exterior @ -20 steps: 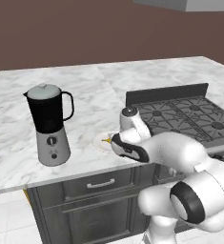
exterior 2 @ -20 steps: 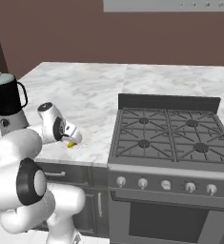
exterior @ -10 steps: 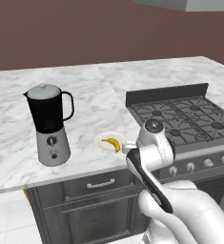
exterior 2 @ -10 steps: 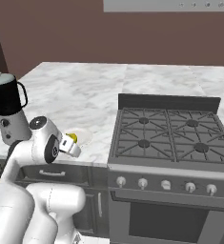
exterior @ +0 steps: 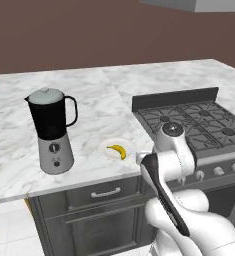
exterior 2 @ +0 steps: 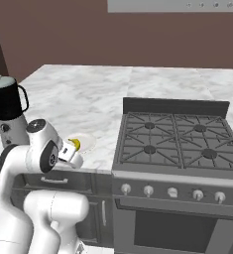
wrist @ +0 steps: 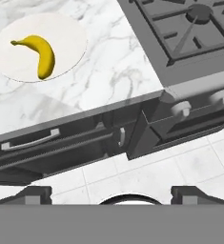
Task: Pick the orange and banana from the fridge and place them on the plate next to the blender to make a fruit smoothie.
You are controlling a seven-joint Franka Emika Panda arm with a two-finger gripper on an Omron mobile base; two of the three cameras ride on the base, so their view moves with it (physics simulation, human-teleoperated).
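Observation:
The banana (wrist: 41, 55) lies alone on the white plate (wrist: 70, 33), which sits on the marble counter to the right of the blender (exterior: 51, 130). The same banana (exterior: 117, 150) and plate (exterior: 105, 146) show in the left base view, near the counter's front edge. My gripper (wrist: 112, 193) is open with nothing between its fingers. It hangs off the counter's front edge, looking down at the drawers and the floor tiles, back from the plate. The orange and the fridge are out of view.
A gas stove (exterior: 189, 120) with dark grates and a row of knobs (exterior 2: 172, 191) stands right of the plate. Dark drawers with silver handles (exterior: 105, 192) run under the marble counter (exterior: 64, 90).
My hand was down at the plate a second ago. It has since pulled back off the counter's front edge, leaving the banana lying on the plate.

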